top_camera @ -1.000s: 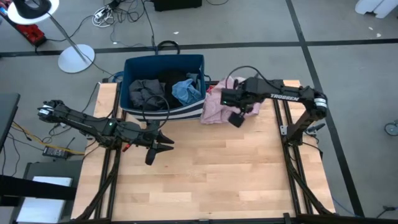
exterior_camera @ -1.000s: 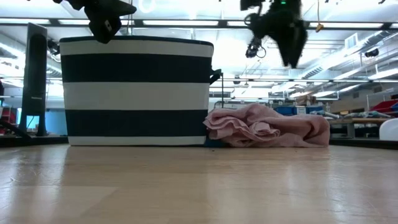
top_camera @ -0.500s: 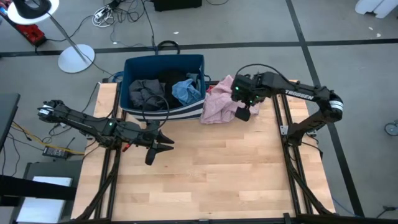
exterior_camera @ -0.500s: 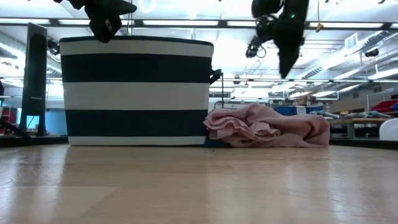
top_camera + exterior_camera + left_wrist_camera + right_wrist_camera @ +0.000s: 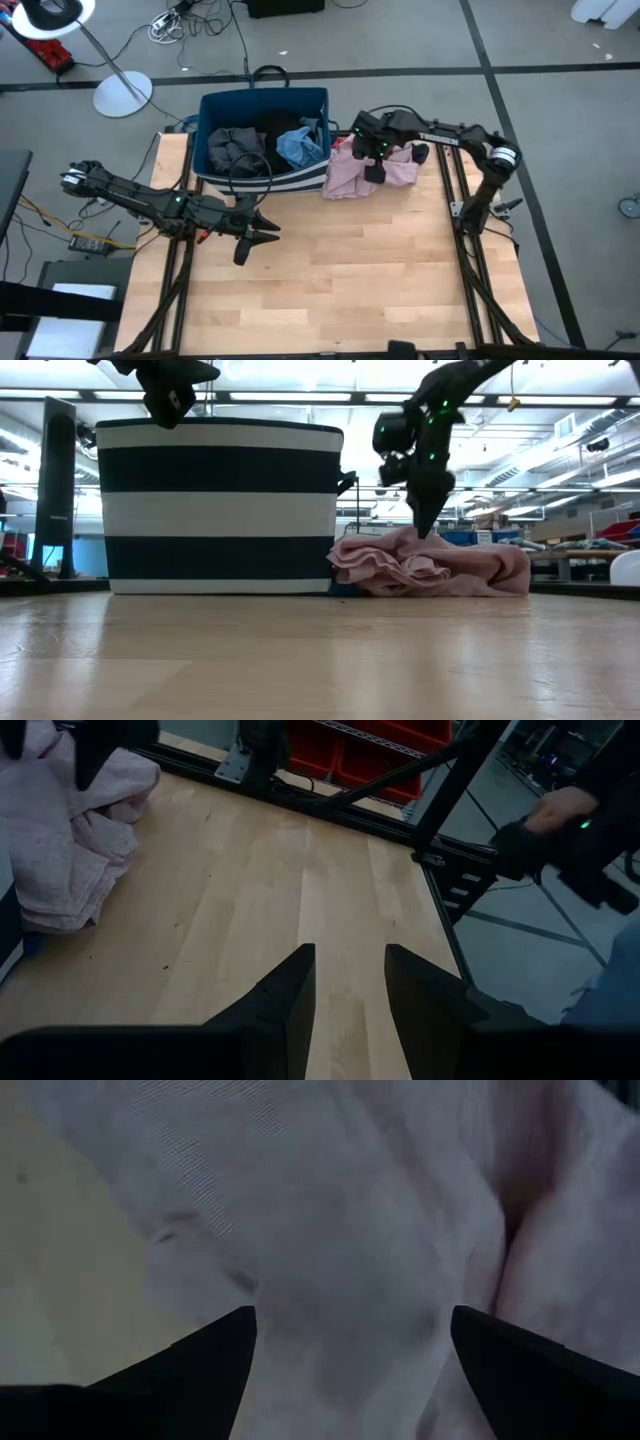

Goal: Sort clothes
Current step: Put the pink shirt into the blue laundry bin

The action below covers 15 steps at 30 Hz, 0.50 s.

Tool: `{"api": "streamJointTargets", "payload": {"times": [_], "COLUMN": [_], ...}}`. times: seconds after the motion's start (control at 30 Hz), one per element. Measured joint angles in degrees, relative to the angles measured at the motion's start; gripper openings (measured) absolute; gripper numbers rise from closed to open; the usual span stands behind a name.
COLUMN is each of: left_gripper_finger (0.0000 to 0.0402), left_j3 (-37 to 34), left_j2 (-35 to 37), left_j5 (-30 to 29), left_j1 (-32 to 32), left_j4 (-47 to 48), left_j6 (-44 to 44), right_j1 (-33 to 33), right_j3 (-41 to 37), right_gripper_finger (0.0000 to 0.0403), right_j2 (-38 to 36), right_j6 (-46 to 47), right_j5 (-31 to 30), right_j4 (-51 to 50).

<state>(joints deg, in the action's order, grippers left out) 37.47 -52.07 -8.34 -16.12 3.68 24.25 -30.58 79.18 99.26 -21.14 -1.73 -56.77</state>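
- Looking down from the high view: my right gripper hangs over the pink garment, which lies crumpled on the table just beside the blue bin. Grey, black and blue clothes sit inside the bin. My left gripper waits over bare wood, well apart from the heap.
- Low view: my right gripper points down, its tips at the crest of the pink garment, which rests against the striped bin.
- Left wrist view: my left fingers stand parted, holding nothing.
- Right wrist view: my fingers are spread wide over pink fabric.
- Handling judgement: soft, light, limp cloth. Pinch a raised fold near the crest; expect drape and trailing.
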Motion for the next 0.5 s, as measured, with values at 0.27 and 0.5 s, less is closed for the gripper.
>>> {"api": "streamJointTargets", "payload": {"times": [0.27, 0.5], "left_gripper_finger": [0.0127, 0.0127], "left_j3": [0.0, 0.0], "left_j2": [0.0, 0.0], "left_j5": [0.0, 0.0], "left_j1": [0.0, 0.0], "left_j4": [-0.1, -0.1], "left_j6": [0.0, 0.0], "right_j1": [-1.1, 0.1], "right_j3": [0.0, 0.3], "right_gripper_finger": [0.0323, 0.0292], "right_j2": [9.2, 16.2], "right_j6": [-2.3, 5.2], "right_j5": [4.4, 5.0], "right_j4": [4.1, 3.5]}}
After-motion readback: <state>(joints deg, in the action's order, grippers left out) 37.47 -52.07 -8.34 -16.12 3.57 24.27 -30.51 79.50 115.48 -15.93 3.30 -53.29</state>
